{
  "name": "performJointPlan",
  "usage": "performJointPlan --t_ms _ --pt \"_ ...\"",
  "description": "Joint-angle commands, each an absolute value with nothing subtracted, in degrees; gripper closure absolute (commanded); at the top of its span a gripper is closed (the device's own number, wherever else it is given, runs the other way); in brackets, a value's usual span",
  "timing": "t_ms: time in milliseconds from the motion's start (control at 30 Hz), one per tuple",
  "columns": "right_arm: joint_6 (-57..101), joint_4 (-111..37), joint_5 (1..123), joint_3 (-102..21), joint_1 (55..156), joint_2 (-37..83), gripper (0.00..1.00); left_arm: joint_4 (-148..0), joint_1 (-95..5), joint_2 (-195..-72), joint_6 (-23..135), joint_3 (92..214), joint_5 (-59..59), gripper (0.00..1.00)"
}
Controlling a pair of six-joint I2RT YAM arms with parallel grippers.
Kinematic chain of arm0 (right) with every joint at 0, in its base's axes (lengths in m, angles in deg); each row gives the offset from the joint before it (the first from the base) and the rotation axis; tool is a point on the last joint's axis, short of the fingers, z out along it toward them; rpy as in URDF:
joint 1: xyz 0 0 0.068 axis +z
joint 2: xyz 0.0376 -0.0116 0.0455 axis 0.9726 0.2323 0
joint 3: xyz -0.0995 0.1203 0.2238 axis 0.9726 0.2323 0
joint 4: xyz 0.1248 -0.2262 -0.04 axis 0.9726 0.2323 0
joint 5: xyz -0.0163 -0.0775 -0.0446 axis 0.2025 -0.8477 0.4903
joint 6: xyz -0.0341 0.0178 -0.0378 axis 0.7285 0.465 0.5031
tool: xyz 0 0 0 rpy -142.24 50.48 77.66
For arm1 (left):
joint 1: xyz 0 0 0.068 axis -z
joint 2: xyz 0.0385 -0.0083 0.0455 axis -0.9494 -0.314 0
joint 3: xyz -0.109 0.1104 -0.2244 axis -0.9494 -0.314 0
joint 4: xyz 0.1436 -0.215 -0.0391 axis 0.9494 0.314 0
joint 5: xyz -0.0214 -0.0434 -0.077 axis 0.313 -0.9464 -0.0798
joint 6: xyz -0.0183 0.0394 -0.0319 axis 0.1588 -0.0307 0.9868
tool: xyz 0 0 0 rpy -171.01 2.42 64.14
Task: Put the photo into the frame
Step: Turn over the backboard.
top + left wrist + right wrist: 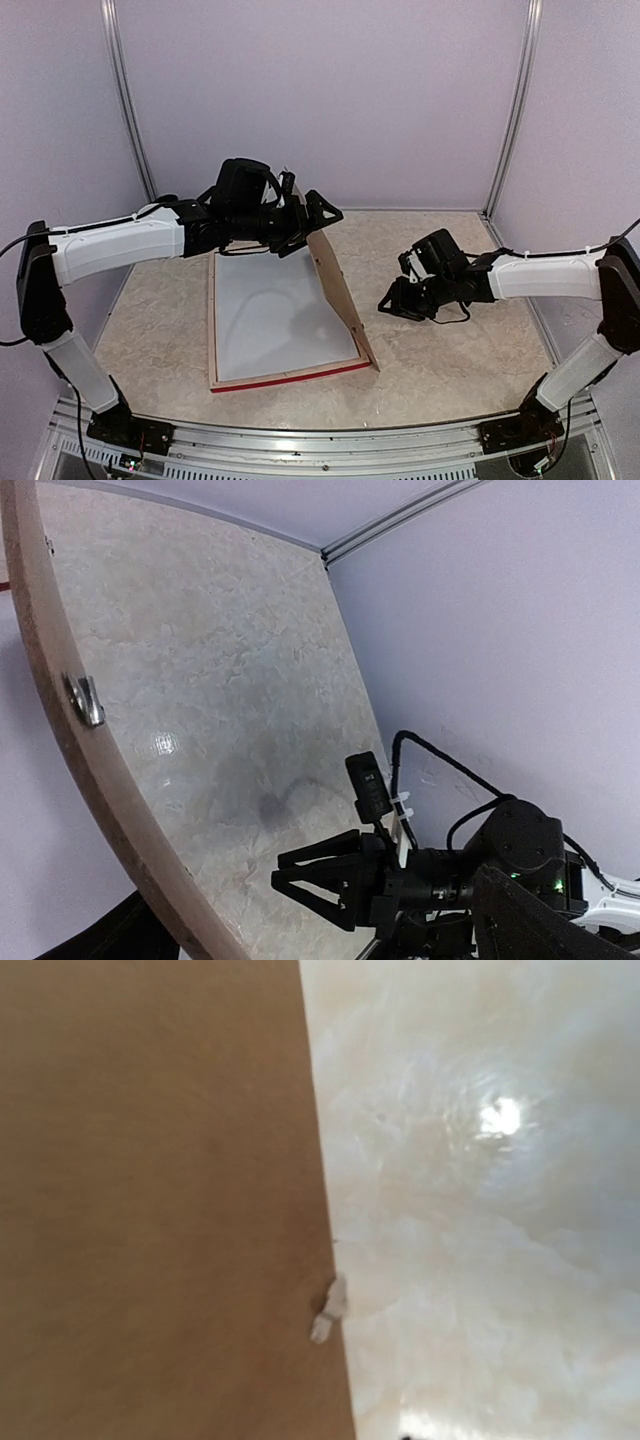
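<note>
Overhead view, frame (285, 375) flat on table (450, 350), brown backing board (340, 290) tilted up on its right edge, top near open left hand (295, 222), right hand (400, 298) spread, empty, in open room right of board, left wrist view alone shows metal clip (85, 700) on board's edge, photo unseen.

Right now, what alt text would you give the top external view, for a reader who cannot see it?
The left gripper is open at the top of a brown backing board tilted up from the right side of a frame lying flat on the marble table. The right gripper hovers open, apart from the board.
</note>
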State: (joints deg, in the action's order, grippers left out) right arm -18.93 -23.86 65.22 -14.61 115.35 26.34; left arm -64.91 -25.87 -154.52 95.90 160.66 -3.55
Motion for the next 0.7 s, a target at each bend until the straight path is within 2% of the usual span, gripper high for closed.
performJointPlan --t_ms 0,500,667 --pt "-17.2 -31.5 69.9 -14.2 114.8 32.4 0.68 -68.4 -27.0 -150.4 96.8 157.3 -6.0 0.02" --pt "-17.2 -36.4 72.3 -13.7 114.9 38.0 0.69 -71.3 -29.2 -141.3 97.5 143.0 -6.7 0.15" --pt "-17.5 -37.6 73.4 -13.2 114.8 38.8 0.69 -73.0 -30.0 -138.0 97.9 138.2 -6.9 0.23"
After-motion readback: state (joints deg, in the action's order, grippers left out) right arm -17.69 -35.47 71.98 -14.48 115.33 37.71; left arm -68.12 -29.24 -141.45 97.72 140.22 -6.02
